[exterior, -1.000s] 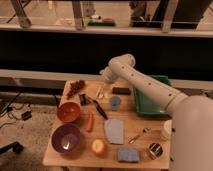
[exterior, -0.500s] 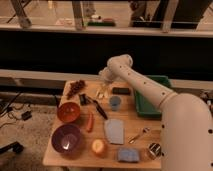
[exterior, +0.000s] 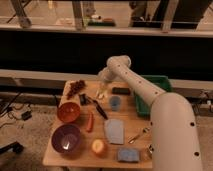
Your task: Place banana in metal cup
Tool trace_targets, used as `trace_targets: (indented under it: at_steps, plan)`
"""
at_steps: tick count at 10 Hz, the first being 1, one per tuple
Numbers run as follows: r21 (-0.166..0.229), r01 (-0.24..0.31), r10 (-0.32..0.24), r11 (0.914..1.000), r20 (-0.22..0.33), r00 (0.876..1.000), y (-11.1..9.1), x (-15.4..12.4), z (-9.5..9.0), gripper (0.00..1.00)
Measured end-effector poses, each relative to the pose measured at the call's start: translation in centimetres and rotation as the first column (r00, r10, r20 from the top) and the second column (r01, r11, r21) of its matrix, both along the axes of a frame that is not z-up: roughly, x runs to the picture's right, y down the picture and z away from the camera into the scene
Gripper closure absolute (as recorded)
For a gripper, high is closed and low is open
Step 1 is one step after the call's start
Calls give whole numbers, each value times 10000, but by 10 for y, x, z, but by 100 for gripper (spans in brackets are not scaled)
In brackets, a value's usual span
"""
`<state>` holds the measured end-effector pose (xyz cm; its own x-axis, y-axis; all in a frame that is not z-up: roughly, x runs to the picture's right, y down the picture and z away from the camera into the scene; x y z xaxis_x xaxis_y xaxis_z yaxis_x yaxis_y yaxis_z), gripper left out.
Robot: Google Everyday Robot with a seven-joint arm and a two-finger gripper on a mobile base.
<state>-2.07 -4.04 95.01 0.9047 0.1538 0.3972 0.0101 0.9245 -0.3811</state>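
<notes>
The banana (exterior: pixel 101 94) is small and pale yellow. It lies at the back of the wooden table (exterior: pixel 82 156), between the grapes and the light blue cup. My gripper (exterior: pixel 102 86) hangs from the white arm right over the banana's far end, well above it. The metal cup (exterior: pixel 149 150) stands at the table's front right corner. It is mostly hidden behind my arm's large near segment, and only a shiny edge shows.
Dark grapes (exterior: pixel 76 88), an orange bowl (exterior: pixel 68 112), a purple bowl (exterior: pixel 66 138), a red-orange stick (exterior: pixel 90 122), a round fruit (exterior: pixel 98 146), a blue cloth (exterior: pixel 115 131), a blue sponge (exterior: pixel 129 155), a spoon (exterior: pixel 139 135), a light blue cup (exterior: pixel 115 103), a black utensil (exterior: pixel 99 108) and a green tray (exterior: pixel 150 92) are on the table.
The near part of my arm fills more of the right foreground and now covers most of the metal cup. The gripper stays over the banana at the back.
</notes>
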Motion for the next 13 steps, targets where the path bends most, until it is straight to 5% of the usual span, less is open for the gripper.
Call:
trace_targets:
  at_steps: [13]
  plan:
    - [-1038,7,-29,9946,-204,9998,17,-2,56,20]
